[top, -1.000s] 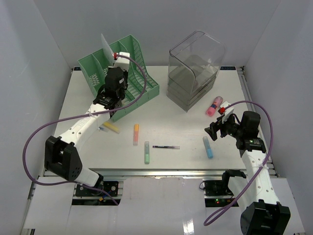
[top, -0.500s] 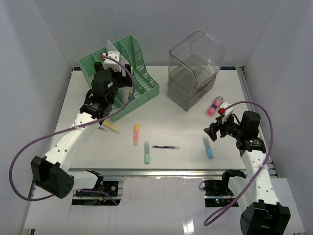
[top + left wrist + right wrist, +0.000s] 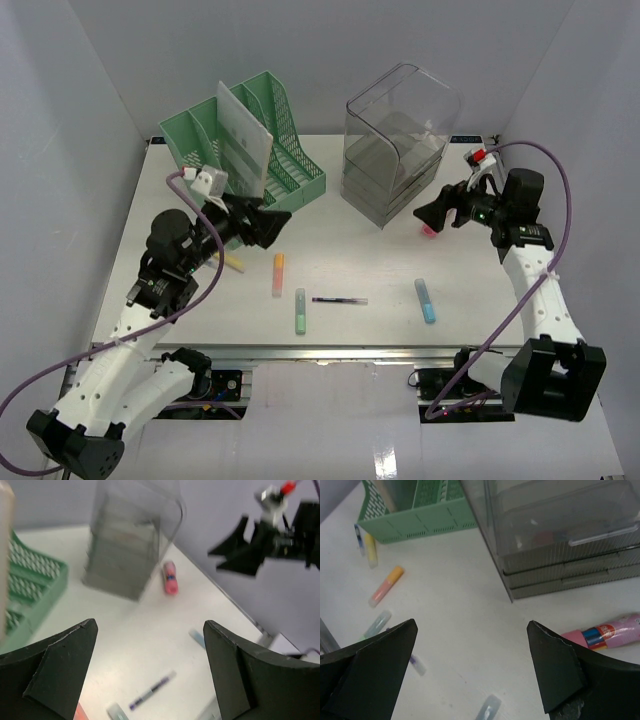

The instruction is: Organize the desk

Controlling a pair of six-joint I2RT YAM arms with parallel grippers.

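The desk (image 3: 360, 250) is a white tabletop strewn with small items. On it lie an orange highlighter (image 3: 278, 272), a green highlighter (image 3: 299, 310), a purple pen (image 3: 339, 300), a blue highlighter (image 3: 425, 299) and a yellow highlighter (image 3: 231, 262). My left gripper (image 3: 275, 222) hangs open over the desk's left middle, holding nothing; the pen (image 3: 151, 694) lies below it. My right gripper (image 3: 432, 215) is open above a pink tube (image 3: 607, 630) beside the clear drawer box (image 3: 398, 140). A white sheet (image 3: 243, 140) stands in the green file rack (image 3: 290, 165).
The rack (image 3: 415, 510) fills the far left, the drawer box (image 3: 560, 530) the far middle. White walls close in three sides. A silver rail (image 3: 330, 350) runs along the front edge. The right arm (image 3: 265, 540) shows in the left wrist view.
My left gripper opened, let go of the white sheet in the rack and swung back toward the desk's middle. My right arm moved away from me toward the pink tube.
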